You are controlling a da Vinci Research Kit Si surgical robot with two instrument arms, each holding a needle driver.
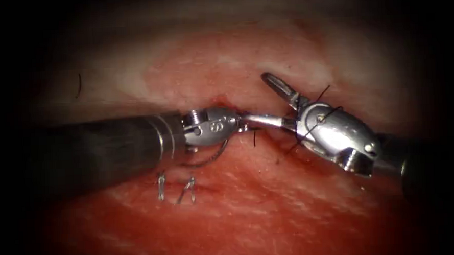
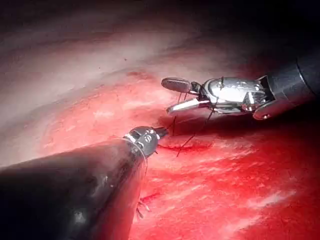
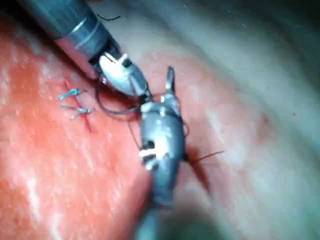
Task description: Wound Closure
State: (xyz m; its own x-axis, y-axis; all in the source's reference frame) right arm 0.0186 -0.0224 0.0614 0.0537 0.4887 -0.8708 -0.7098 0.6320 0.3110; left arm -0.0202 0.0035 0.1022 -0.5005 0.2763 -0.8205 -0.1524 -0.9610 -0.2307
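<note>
My left tool's jaws (image 1: 241, 126) look shut on the dark thread (image 1: 316, 119) over the cut in the tissue (image 1: 271, 207). Under its wrist hangs the thin curved needle (image 1: 210, 158), out of the tissue and held by neither tool. My right tool (image 1: 256, 97) stands open, one jaw raised and the other pointing at the left tool's tip. The thread is wound round the right tool's wrist. A short thread end (image 1: 255, 136) sticks up from the cut just below the lower jaw. In the left wrist view the thread (image 2: 192, 137) drops from the open right tool (image 2: 167, 96) to the wound.
Two earlier stitches with shiny cut ends (image 1: 176, 190) sit at the lower left of the tools, also visible as stitch ends (image 3: 75, 102). Red fluid wets the tissue around the cut (image 2: 180, 147). A stray dark thread piece (image 1: 78, 85) lies far left.
</note>
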